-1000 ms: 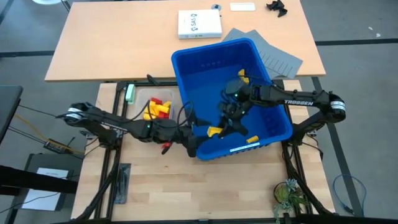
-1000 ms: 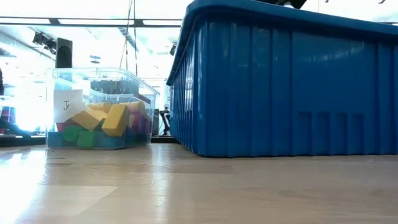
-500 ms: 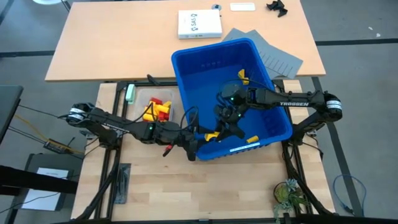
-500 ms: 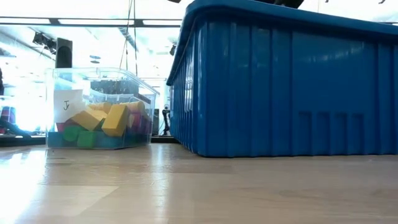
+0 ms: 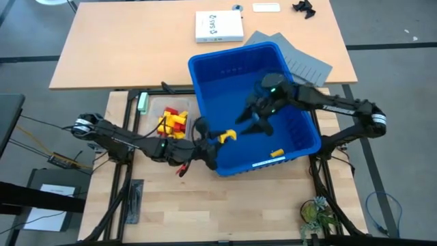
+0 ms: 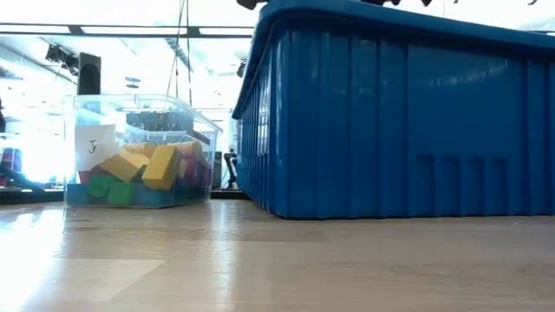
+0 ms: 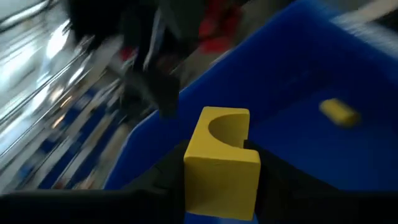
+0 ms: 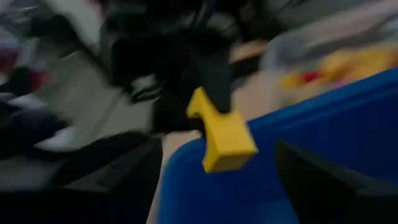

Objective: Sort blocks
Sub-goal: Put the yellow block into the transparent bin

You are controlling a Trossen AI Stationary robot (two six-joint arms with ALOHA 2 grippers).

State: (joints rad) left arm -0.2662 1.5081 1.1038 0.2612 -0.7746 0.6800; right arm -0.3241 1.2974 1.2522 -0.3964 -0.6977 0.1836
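Left gripper [image 5: 220, 139] pinches yellow notched plastic block [image 5: 227, 136] over near-left rim of large blue plastic bin [image 5: 225, 68], likely bound for small clear tub [image 5: 151, 109]; right gripper [image 5: 250, 117], jaws spread, empty, above bin interior

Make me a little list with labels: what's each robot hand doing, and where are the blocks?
left gripper: shut on yellow block at the blue bin wall
right gripper: open, over the bin
loose yellow block: on bin floor
clear tub: holds yellow, red, green blocks
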